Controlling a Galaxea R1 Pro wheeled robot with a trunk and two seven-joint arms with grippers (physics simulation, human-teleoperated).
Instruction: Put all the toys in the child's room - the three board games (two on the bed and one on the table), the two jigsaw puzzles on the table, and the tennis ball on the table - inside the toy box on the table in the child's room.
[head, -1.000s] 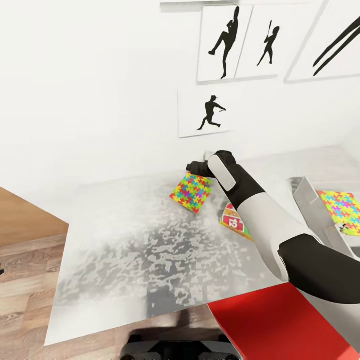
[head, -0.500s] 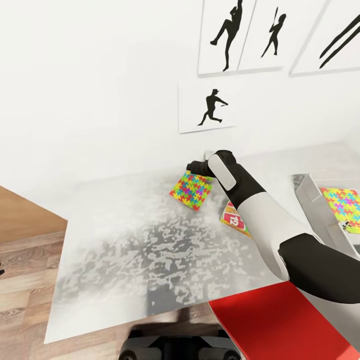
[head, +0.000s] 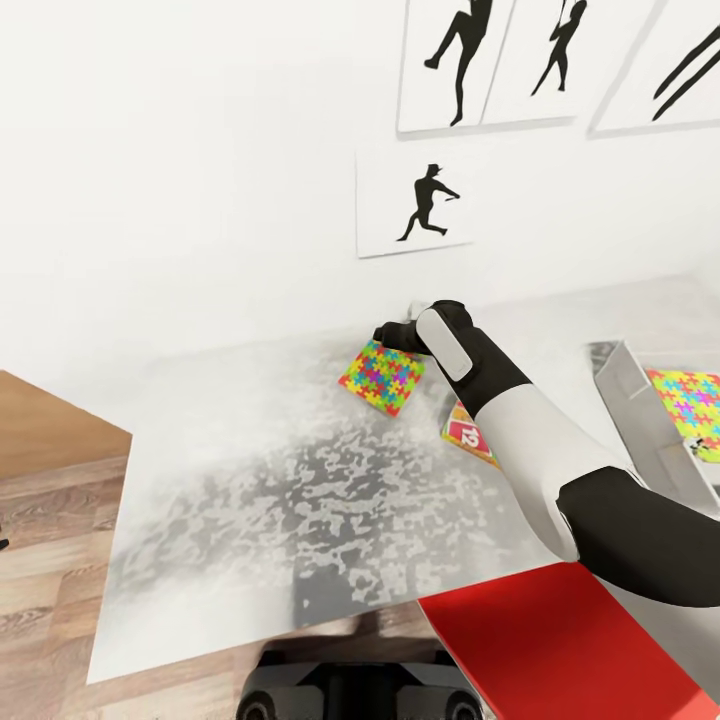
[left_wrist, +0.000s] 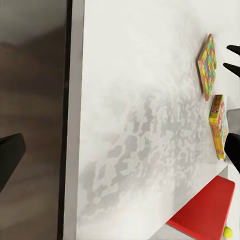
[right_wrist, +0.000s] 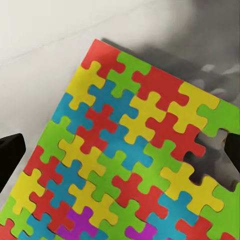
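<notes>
White and black, the right arm (head: 520, 430) reaches from the near right corner of the table (head: 250, 480) diagonally out toward the wall, elbow low, forearm rising to a bent wrist. Its gripper (head: 390, 335) sits at the far end, pointing down over the far edge of a jigsaw (head: 383, 378). That jigsaw lies close to the tabletop's back edge, a little right of the middle, turned so one corner points at the wall. From the right wrist camera the jigsaw (right_wrist: 130, 165) lies between the two dark fingertips (right_wrist: 10, 152), which stand wide apart, the left one off the side of the square, the right one over it at its gap; I cannot tell whether they touch it, and nothing is clamped.

Just right of the jigsaw, partly hidden behind the forearm, lies a board game (head: 470, 440) with a red and yellow lid. The left wrist camera shows it (left_wrist: 218, 126) beside the jigsaw (left_wrist: 207, 66), both near the same long edge.

At the tabletop's right end stands the grey toy box (head: 640, 420), and a second jigsaw (head: 690, 405) rests inside it. A red flat slab (head: 560, 650) juts past the near right corner of the table, and a tennis ball (left_wrist: 228, 232) sits beyond it in the left wrist view.

The left gripper (left_wrist: 10, 160) shows as one dark fingertip over the wood floor (head: 50, 600), off the table's left edge; its spread I cannot tell.
</notes>
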